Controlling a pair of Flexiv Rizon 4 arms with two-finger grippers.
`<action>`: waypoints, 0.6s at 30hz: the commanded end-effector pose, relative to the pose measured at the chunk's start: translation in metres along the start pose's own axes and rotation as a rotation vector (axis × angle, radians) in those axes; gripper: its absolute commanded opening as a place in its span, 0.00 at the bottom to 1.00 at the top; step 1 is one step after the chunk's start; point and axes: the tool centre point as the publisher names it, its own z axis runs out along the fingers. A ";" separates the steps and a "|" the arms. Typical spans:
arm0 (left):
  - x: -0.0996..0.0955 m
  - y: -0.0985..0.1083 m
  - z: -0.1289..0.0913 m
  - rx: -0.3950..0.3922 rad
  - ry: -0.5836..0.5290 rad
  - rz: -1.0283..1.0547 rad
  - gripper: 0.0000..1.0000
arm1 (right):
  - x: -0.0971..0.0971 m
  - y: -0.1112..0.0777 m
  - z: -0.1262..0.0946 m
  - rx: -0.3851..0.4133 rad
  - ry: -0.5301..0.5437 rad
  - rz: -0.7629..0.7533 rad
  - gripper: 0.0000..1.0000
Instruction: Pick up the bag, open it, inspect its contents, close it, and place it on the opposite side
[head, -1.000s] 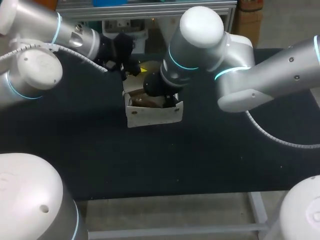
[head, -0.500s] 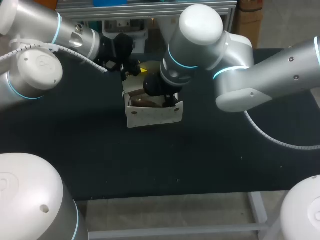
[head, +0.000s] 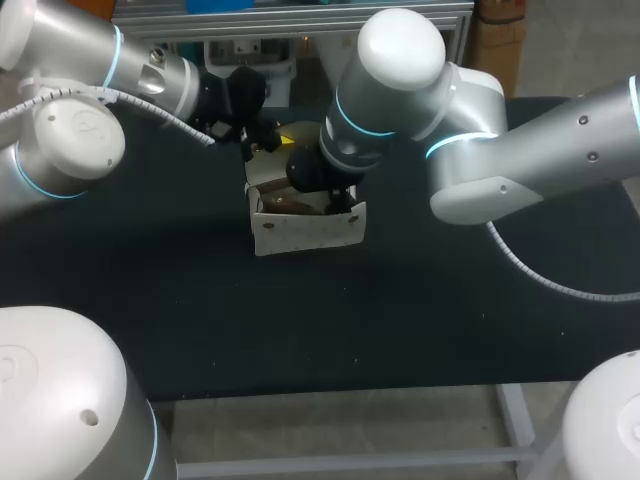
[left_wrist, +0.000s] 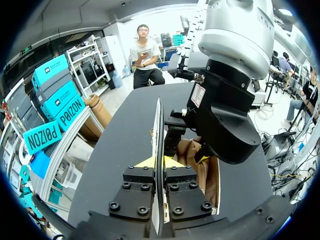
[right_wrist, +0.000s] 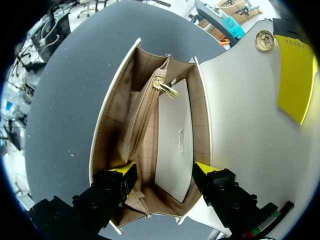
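Observation:
A white bag (head: 300, 228) stands open on the black table, its tan lining showing. My left gripper (left_wrist: 159, 167) is shut on the raised flap (left_wrist: 158, 130), which I see edge-on between its yellow tips behind the bag. In the right wrist view the flap (right_wrist: 240, 100) carries a gold snap (right_wrist: 263, 41). My right gripper (right_wrist: 164, 172) is open over the bag's mouth, one fingertip (right_wrist: 122, 172) by one side wall and the other by the opposite wall. Between them lie a zipped divider with a gold pull (right_wrist: 162, 85) and a white panel (right_wrist: 175, 145). In the head view my right wrist (head: 320, 170) hides its fingers.
The black table (head: 400, 310) stretches wide on both sides of the bag and toward the front edge. Both arms crowd the space just behind and above the bag.
My right gripper has narrowed very slightly over the bag. The bag, the flap and my left arm stay where they were.

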 end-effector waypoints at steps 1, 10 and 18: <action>0.000 -0.002 -0.003 0.003 0.002 0.000 0.00 | 0.000 0.000 0.004 0.003 -0.002 0.000 0.75; 0.000 -0.001 -0.003 0.001 0.004 0.000 0.00 | -0.003 -0.001 -0.001 0.008 -0.031 0.009 0.33; 0.001 -0.002 -0.001 -0.002 0.008 0.004 0.00 | -0.010 -0.006 -0.024 0.021 -0.137 0.040 0.00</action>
